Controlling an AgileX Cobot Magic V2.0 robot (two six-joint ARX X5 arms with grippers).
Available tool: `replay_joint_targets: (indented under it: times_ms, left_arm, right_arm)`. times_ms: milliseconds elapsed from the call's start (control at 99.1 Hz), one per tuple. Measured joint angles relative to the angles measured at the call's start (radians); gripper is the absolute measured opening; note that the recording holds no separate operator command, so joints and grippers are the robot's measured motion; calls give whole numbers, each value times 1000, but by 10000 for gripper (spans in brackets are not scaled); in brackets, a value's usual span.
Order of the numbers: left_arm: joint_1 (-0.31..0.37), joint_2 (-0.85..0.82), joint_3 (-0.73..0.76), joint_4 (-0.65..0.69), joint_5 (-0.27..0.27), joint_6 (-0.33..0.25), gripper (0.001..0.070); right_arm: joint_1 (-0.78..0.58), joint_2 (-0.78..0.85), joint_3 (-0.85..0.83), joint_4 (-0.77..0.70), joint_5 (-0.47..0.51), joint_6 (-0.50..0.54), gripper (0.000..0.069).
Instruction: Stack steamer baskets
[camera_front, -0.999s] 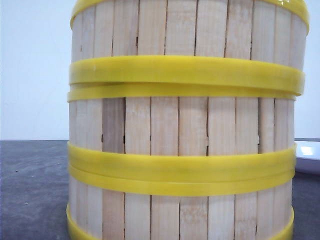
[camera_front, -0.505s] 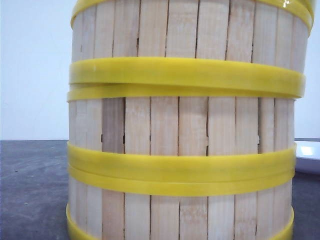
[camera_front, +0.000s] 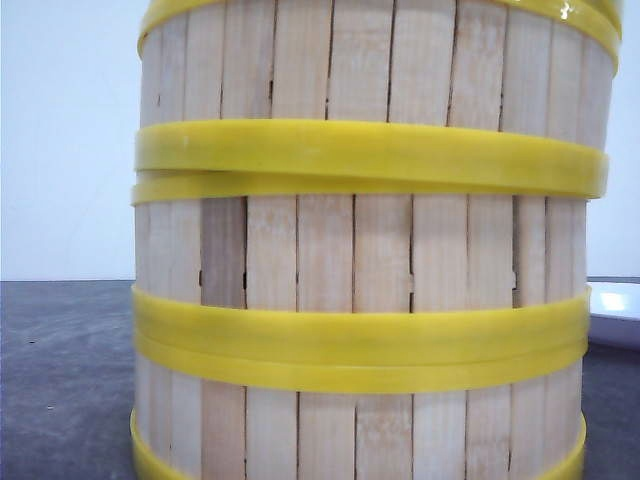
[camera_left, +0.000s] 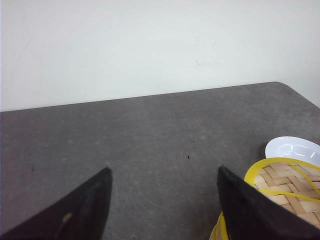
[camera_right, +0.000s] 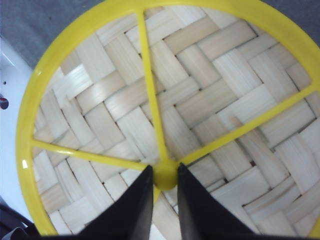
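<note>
The right gripper (camera_right: 165, 182) has its 2 fingers pinched on the yellow center knob (camera_right: 165, 176) of the woven lid (camera_right: 200, 100), which spreads out directly beneath it. Our left gripper (camera_left: 162, 200) hangs with fingers wide apart above bare gray table (camera_left: 150, 135); beside one fingertip we see the lid's edge (and a white dish (camera_left: 292, 149) just beyond). Up front, the steamer baskets (camera_front: 365, 260) stand stacked, at least 3 tiers.
</note>
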Motion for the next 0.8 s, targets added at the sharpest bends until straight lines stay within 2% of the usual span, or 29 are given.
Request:
replay_joint_targets:
  times_ms: [626, 676, 797]
  left_arm:
    - [0, 1, 0, 0, 0, 0, 397]
    - [0, 2, 0, 0, 0, 0, 397]
    - [0, 8, 0, 0, 0, 0, 397]
  right_arm:
    - [32, 9, 6, 0, 19, -7, 53]
    - [32, 9, 6, 0, 18, -12, 74]
    - [35, 11, 11, 10, -3, -13, 187]
